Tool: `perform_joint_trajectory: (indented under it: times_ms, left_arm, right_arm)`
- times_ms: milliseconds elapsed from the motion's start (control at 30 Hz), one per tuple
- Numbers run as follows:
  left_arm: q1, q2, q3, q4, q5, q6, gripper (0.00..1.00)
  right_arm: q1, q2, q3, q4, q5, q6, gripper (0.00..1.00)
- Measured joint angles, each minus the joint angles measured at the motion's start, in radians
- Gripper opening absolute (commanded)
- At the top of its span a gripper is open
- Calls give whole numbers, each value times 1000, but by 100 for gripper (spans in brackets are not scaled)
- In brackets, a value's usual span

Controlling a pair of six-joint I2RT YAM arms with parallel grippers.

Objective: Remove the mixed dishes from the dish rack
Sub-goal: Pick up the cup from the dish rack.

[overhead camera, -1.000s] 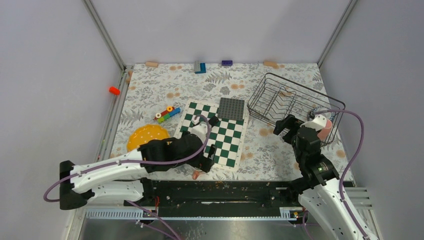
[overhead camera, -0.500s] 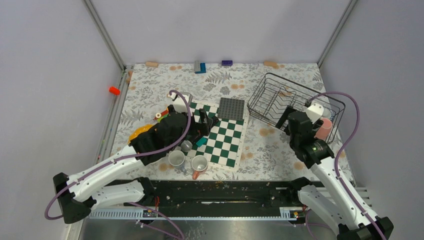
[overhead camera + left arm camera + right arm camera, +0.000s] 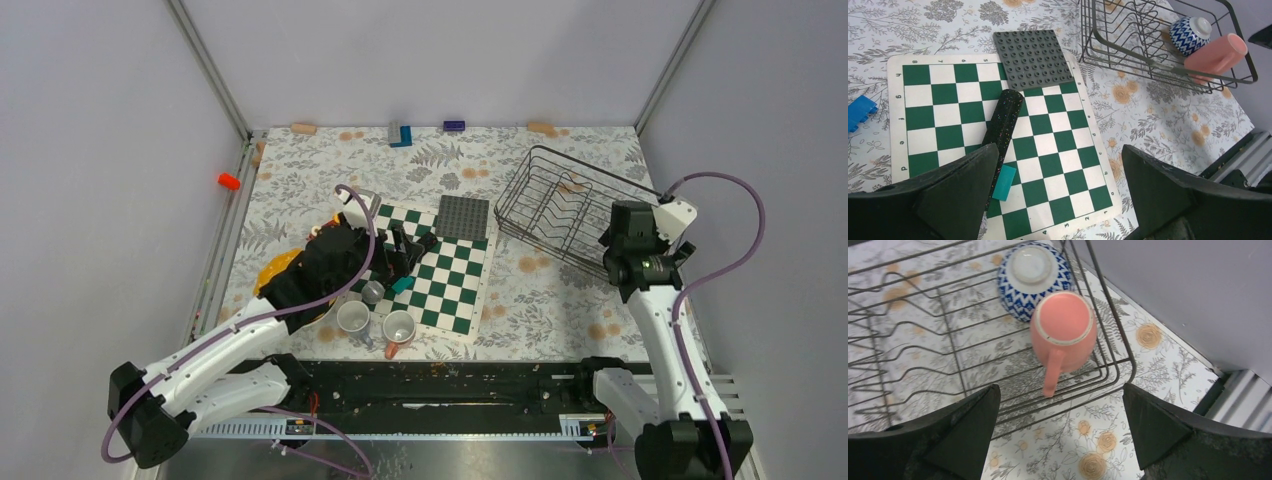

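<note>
The black wire dish rack (image 3: 516, 182) stands at the back right. In the right wrist view a pink mug (image 3: 1063, 330) sits upside down in a corner of the rack (image 3: 1122, 335), touching a blue-and-white patterned bowl (image 3: 1033, 277). My right gripper (image 3: 1060, 388) hangs open just above the mug's handle. The left wrist view shows the same mug (image 3: 1215, 53) and bowl (image 3: 1189, 33). My left gripper (image 3: 1060, 155) is open and empty over the chessboard (image 3: 1048, 150). A grey mug (image 3: 353, 317) and a pink mug (image 3: 399, 327) stand upright near it. My left arm partly covers the yellow plate (image 3: 272, 270).
A black stick (image 3: 1004, 125) and a teal block (image 3: 1004, 182) lie on the chessboard, with the dark studded plate (image 3: 1033, 59) at its far edge. Small blocks (image 3: 400, 133) line the back wall. An orange peg (image 3: 229, 181) lies at the left rail.
My left arm rose from the board's near corner, uncovering two mugs standing there. My right arm swung right, over the rack's right corner, and now hides the pink mug from above.
</note>
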Motion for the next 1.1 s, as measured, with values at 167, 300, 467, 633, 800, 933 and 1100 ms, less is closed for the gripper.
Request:
perform_joint_trajectory:
  times_ms: [167,300,467,633,800,933,1100]
  left_arm:
    - [8,-51,-47,23,35,23,99]
    - [10,-73,-61,29,48,30,99]
    - [11,-77,-65,34,60,42,99]
    - [12,-74,-65,45,72,51,99]
    - [16,-42,-65,53,77,52,99]
    - [16,-6,-65,53,85,51,99]
    - [20,42,-53,49,99,48,99]
  right_arm:
    - [-92,137,55,-18,-49,1,100]
    - [-128,222,81,-18,-85,15,100]
    - [-172,301,93,-19,-115,33,100]
    - [-219,366,100,-21,-125,56,100]
    - [-255,417,102,-11,-131,89,100]
    - [-267,463,112,14,-143,97,99]
    - [-290,559,142,66,-156,100,96]
